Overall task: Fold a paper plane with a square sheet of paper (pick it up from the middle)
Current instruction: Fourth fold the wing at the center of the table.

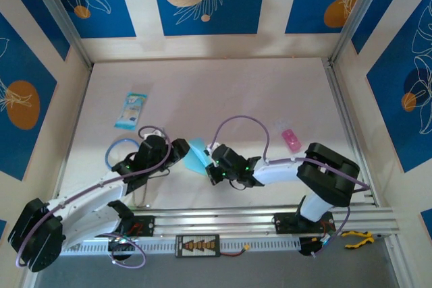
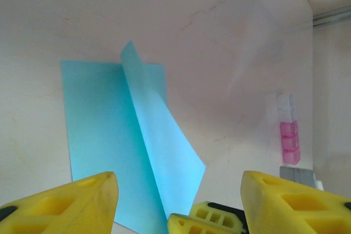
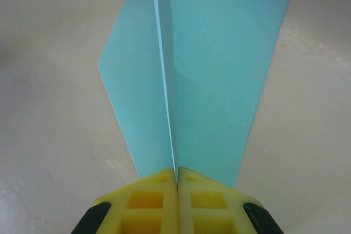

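Now, mid-fold: the left gripper (image 1: 181, 152) sits with jaws wide apart and nothing between them. It faces the square sheet of paper (image 1: 196, 157), which lies just beside it at its 3 o'clock, mid-table (image 1: 202, 92) and near the arm bases. On the L wrist cam the sheet runs off toward 12 o'clock. One light-blue panel lies flat at left, and a second panel lifts along a sharp crease and leans to the right. At the sheet's 4 o'clock in the top view, the right gripper (image 3: 176, 178) is pinched tight on the near end of that crease. The crease runs 6 to 12 straight out from its fingertips. The R arm is touching and the L is a shade off, so the next press probably falls to the L, coming in from 9 o'clock. The paper is plain, thin and unprinted, with no nose point yet.
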`<state>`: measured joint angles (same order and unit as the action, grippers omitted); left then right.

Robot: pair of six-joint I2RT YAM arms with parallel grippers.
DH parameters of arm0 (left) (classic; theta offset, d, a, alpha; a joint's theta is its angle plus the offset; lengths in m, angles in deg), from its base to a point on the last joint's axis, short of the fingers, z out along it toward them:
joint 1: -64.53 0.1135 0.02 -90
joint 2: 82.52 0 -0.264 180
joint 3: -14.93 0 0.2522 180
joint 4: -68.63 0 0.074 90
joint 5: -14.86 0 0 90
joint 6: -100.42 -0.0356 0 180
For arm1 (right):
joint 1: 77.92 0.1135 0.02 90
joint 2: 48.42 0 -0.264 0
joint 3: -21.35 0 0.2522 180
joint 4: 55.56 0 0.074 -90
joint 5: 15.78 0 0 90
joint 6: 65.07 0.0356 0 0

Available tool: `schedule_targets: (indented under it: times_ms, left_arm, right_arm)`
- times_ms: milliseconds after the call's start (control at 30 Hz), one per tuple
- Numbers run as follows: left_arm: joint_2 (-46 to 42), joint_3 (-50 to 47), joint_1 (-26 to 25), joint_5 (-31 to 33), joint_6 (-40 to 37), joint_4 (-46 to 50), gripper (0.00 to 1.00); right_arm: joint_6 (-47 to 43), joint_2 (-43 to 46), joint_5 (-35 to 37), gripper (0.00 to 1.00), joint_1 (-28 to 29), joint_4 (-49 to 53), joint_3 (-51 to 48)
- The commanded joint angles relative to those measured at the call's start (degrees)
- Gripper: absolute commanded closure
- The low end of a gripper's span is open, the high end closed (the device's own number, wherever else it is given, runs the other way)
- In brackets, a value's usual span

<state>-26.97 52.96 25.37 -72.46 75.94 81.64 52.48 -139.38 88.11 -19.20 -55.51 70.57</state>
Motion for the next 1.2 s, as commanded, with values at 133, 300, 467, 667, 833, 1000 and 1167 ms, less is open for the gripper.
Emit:
schedule_targets:
  times_ms: [133,300,467,667,833,1000,1167]
  left_arm:
    - [3.49,0.36,0.92,-3.35,-3.39,-1.16,0.44]
    - [8.48,1.07,0.95,-7.60,-3.60,-5.71,0.50]
    - [12.77,1.83,0.96,-10.18,-3.36,-8.51,0.56]
    - [15.34,2.13,1.01,-10.85,-2.77,-9.83,0.61]
    - [16.43,2.36,0.99,-11.16,-2.85,-9.81,0.64]
    - [16.78,2.42,1.00,-10.52,-3.02,-9.00,0.65]
    - [17.36,2.68,1.01,-10.33,-3.02,-8.74,0.67]
  right_arm:
    - [3.62,1.45,-13.90,0.99,-4.07,-5.38,-1.76]
    - [5.85,0.48,-19.12,0.99,-6.48,-6.08,-1.93]
    - [8.71,-1.47,-24.02,0.99,-8.96,-6.50,-1.52]
    - [11.90,-2.89,-29.51,0.99,-11.99,-9.21,-2.25]
    - [14.17,-4.46,-32.89,0.99,-13.86,-12.13,-3.09]
    - [14.72,-6.14,-33.56,0.99,-14.50,-11.59,-2.52]
    - [14.62,-8.05,-33.58,0.99,-14.86,-8.81,-1.14]
